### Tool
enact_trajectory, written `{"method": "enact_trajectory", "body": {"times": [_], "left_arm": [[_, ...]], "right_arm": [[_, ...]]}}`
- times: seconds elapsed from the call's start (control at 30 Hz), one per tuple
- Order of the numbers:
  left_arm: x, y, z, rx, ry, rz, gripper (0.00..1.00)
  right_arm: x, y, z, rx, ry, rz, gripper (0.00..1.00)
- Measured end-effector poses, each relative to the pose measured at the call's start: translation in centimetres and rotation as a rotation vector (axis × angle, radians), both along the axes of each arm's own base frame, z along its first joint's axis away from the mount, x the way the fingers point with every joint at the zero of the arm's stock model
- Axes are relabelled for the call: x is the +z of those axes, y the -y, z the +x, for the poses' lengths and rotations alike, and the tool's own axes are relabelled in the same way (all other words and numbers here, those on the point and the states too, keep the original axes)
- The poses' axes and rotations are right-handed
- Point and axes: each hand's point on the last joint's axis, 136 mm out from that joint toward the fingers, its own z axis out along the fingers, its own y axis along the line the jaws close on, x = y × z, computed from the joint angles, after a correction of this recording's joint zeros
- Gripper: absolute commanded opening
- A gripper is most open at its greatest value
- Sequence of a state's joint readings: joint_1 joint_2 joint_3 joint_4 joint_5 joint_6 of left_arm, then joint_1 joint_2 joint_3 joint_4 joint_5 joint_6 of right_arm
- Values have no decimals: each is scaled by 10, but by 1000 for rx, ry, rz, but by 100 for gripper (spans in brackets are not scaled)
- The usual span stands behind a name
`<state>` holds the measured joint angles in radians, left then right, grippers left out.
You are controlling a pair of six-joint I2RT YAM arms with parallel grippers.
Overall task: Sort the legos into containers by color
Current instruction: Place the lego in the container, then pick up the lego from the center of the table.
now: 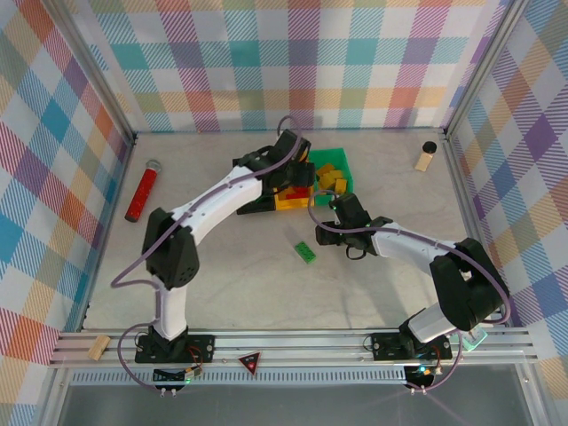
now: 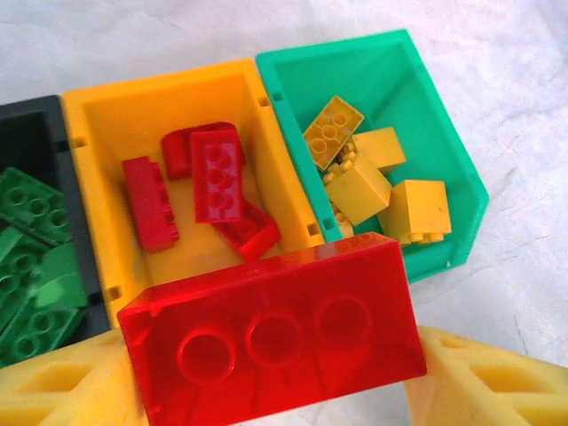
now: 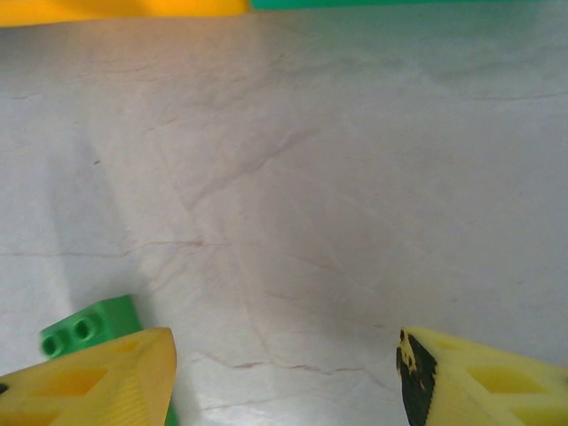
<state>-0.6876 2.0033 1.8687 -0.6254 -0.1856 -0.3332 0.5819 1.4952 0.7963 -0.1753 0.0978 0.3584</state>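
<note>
- Green loose brick (image 1: 306,252) is lying on the pale table (image 1: 222,284) in the top view, near the right gripper (image 1: 327,218) and apart from the bins.
- Same view: the left gripper (image 1: 295,186) is hovering over the yellow-orange bin (image 1: 293,203), which is touching the green bin (image 1: 333,153) on its right.
- Left wrist view: the left gripper is clamping a translucent red brick (image 2: 275,342) between its yellow fingers (image 2: 484,386).
- Beyond it, red bricks (image 2: 217,182) are lying in the yellow-orange bin, yellow bricks (image 2: 373,177) in the green bin and green bricks (image 2: 31,257) in the black bin (image 2: 35,133). The three bins are sitting side by side.
- Right wrist view: the right gripper is standing with jaws apart and nothing between them, over bare table. The green loose brick is showing beside the finger at the picture's left.
</note>
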Motion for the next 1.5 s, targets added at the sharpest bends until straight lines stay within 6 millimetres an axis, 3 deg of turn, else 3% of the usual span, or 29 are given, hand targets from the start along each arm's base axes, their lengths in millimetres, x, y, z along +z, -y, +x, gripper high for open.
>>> {"method": "enact_trajectory", "body": {"times": [0.13, 0.3, 0.4, 0.5, 0.67, 0.87, 1.1, 1.2, 1.3, 1.4, 1.5], "left_arm": [[-27, 11, 25, -17, -49, 7, 68], [-52, 2, 42, 5, -96, 23, 68], [-61, -4, 45, 19, -113, 31, 78], [-71, -6, 47, 22, -135, 28, 81], [-78, -2, 43, 3, -160, 14, 87], [-71, -20, 8, -14, -190, 9, 88], [5, -63, -43, 5, -49, -51, 89], [22, -84, -63, 27, 4, -58, 89], [14, -104, -80, 54, 10, -29, 89], [-9, -125, -96, 88, -18, 25, 88], [-34, -146, -113, 128, -52, 75, 86]], "right_arm": [[-1, -9, -15, 42, -39, 71, 66], [5, -17, -32, 88, -64, 128, 66], [9, -25, -39, 121, -69, 149, 67], [7, -33, -47, 151, -87, 154, 67], [-15, -40, -60, 181, -144, 104, 67], [-37, -47, -60, 184, -200, 17, 66], [-41, -65, -49, 205, -178, -33, 36], [-37, -71, -44, 206, -161, -42, 27], [-36, -73, -40, 202, -157, -51, 25], [-31, -76, -39, 208, -157, -56, 24], [-13, -87, -29, 215, -129, -33, 25]]}}
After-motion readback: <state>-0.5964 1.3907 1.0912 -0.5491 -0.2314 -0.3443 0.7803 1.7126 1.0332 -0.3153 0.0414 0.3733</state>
